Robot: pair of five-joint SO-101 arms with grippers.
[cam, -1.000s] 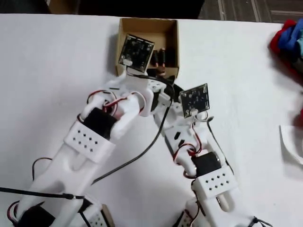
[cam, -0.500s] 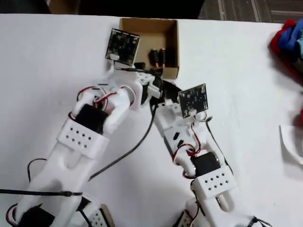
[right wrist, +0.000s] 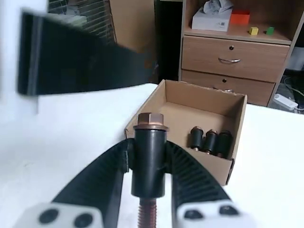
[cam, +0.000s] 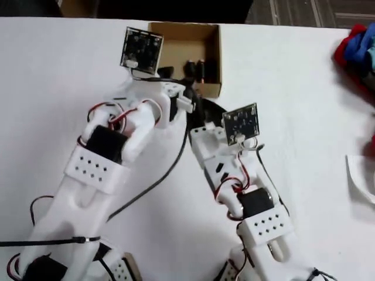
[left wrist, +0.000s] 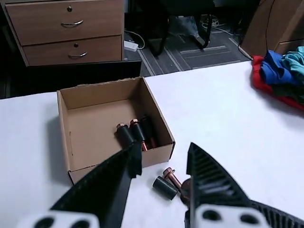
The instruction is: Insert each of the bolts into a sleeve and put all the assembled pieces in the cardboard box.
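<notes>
one sleeved bolt (right wrist: 148, 164), right gripper (right wrist: 147, 151) (clamped); box (right wrist: 205, 94) beyond

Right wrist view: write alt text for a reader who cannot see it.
The right gripper clamps a black sleeve upright, with a copper bolt pushed through it, head on top. Behind it, on the white table, an open cardboard box holds three more assembled pieces in a row.
</notes>
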